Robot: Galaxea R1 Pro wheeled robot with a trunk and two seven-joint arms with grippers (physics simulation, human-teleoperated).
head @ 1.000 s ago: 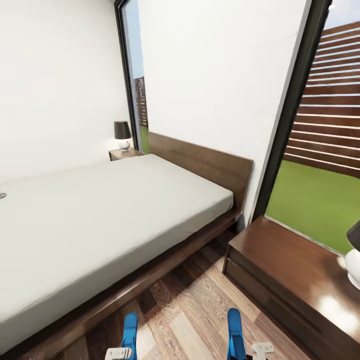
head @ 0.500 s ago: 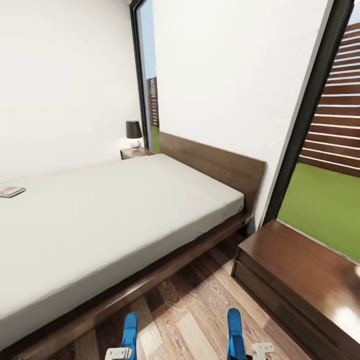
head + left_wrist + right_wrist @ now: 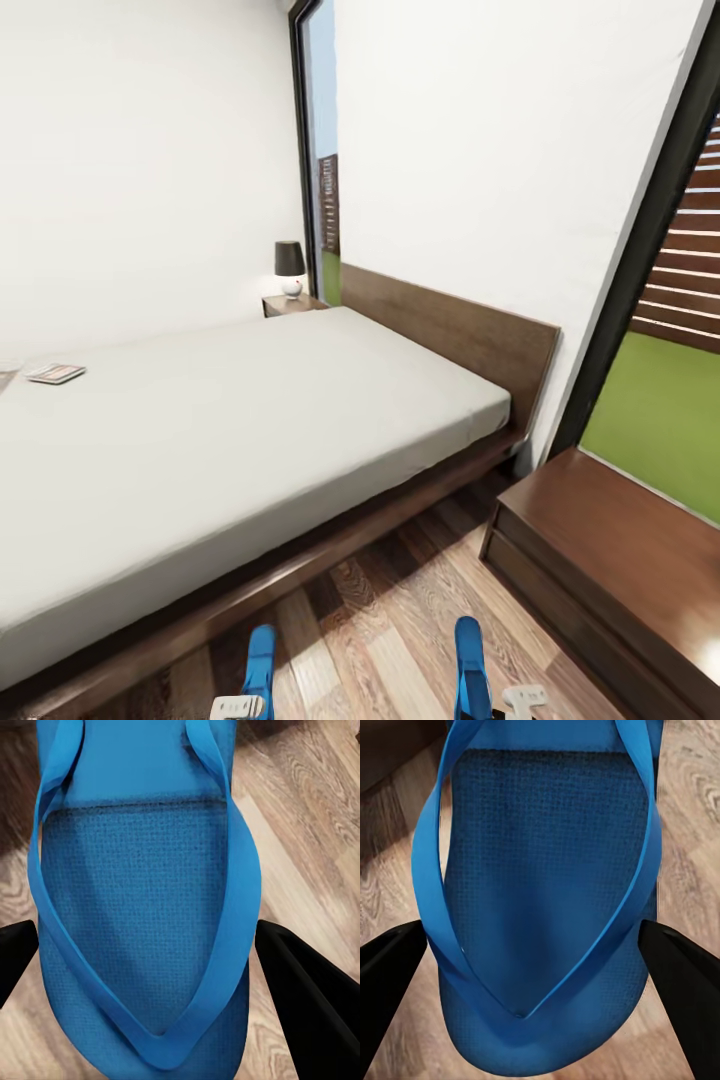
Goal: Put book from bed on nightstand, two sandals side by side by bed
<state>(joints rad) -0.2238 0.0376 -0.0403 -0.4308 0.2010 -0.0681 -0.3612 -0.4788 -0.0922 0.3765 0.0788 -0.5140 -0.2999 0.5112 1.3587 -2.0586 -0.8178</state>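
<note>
1. The left tool had its two black fingers spread on either side of one blue sandal. In the left wrist view the sandal's edges appeared to meet both fingers, so it looked pinched across its width.
2. The right tool stood the same way, with dark fingers against both sides of the other sandal, which looked pinched between them too.
3. In the head view both sandals, the left one and the right one, pointed forward over the wood-plank floor, well apart from each other and near the bed.
4. The step in hand seemed to be carrying the pair to a spot beside the bed. To do it well, the arms would need to draw the two sandals closer, keep them parallel with toes the same way, lower them flat onto the planks just beside the dark base, and only then let go.
5. The book lay flat on the pale mattress near its far edge, at the left of the head view, so that half of the task was not yet done.
6. One nightstand stood just beside the headboard on the near side, its glossy top bare in the part that showed. The other nightstand sat beyond the bed and carried a small lamp.
7. The room had white walls and tall black-framed windows giving onto grass and a slatted fence.
</note>
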